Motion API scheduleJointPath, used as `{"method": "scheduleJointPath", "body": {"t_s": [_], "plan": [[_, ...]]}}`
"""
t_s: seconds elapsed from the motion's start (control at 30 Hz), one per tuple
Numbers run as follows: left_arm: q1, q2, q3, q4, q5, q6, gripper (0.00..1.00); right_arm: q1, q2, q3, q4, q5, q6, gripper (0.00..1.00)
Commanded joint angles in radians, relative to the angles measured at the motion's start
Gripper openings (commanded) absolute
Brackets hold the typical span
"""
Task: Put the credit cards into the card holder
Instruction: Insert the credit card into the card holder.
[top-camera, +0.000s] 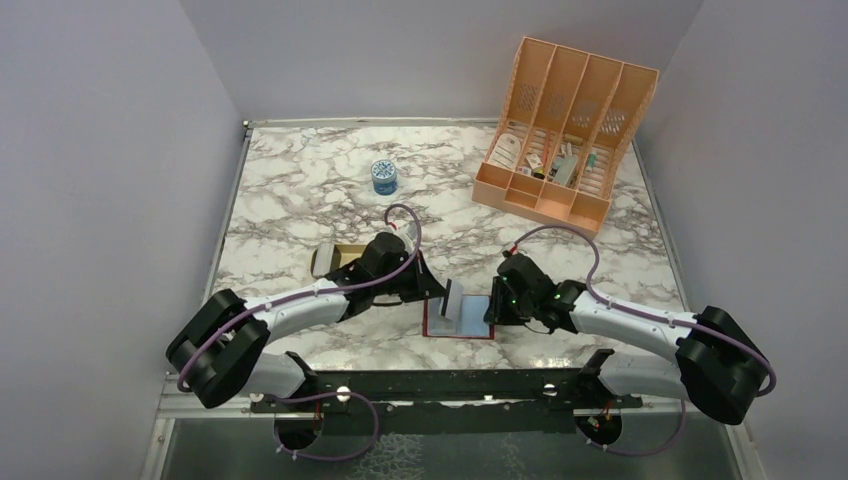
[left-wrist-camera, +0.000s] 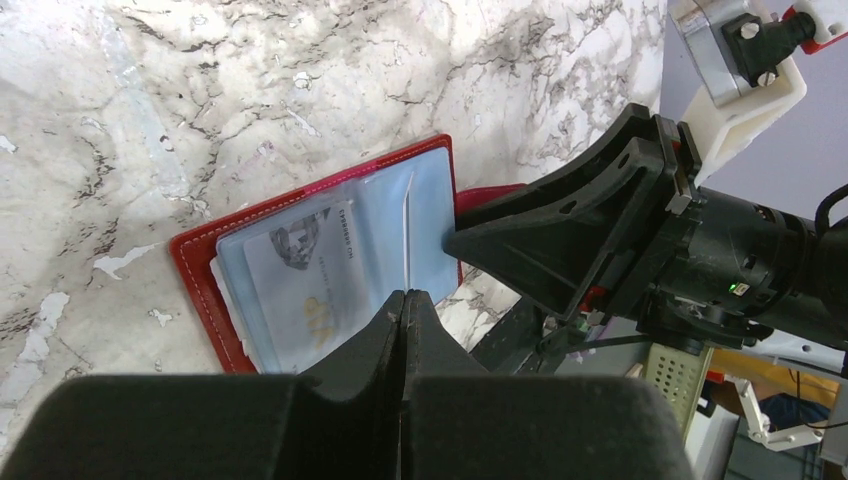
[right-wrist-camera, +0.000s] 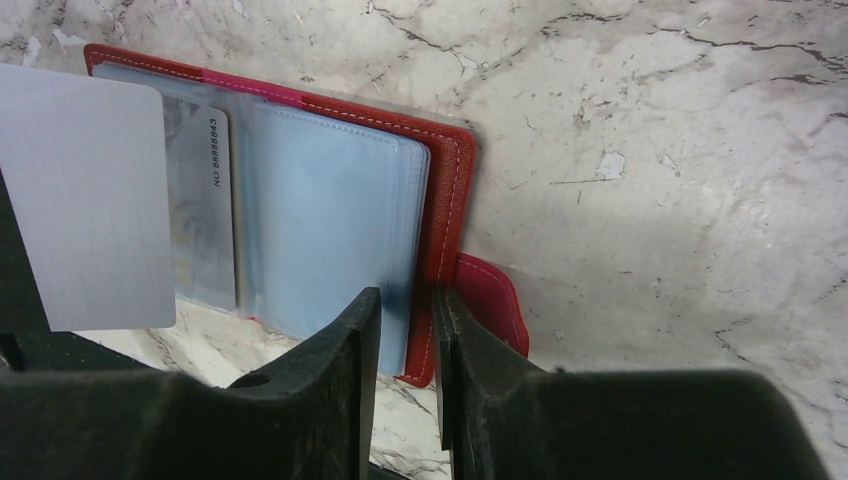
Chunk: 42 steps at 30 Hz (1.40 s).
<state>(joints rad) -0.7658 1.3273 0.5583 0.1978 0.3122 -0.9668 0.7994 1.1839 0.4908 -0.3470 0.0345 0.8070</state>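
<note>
The dark red card holder lies open on the marble between the arms, pale blue pockets up. It also shows in the left wrist view and the right wrist view. One card sits in a left pocket. My left gripper is shut on a greyish credit card, held upright on edge over the holder's middle; the right wrist view shows its blank face. My right gripper is narrowly open, tips down at the holder's right edge, with that edge between the fingers.
A shallow tan tray lies behind the left arm. A peach slotted organizer with small items stands at the back right. A small blue-lidded jar stands at the back middle. The holder's snap tab sticks out to the right.
</note>
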Motion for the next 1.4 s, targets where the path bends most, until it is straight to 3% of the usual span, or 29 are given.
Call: {"method": "scheduleJointPath", "body": {"t_s": [0.0, 1.37], "plan": [[-0.003, 0.013, -0.012, 0.014, -0.013, 0.018, 0.0, 0.007, -0.004, -0.017, 0.031, -0.024, 0.01, 0.26], [-0.045, 0.104, -0.078, 0.126, -0.042, -0.036, 0.0, 0.007, -0.009, -0.044, 0.054, -0.033, 0.021, 0.26]]}}
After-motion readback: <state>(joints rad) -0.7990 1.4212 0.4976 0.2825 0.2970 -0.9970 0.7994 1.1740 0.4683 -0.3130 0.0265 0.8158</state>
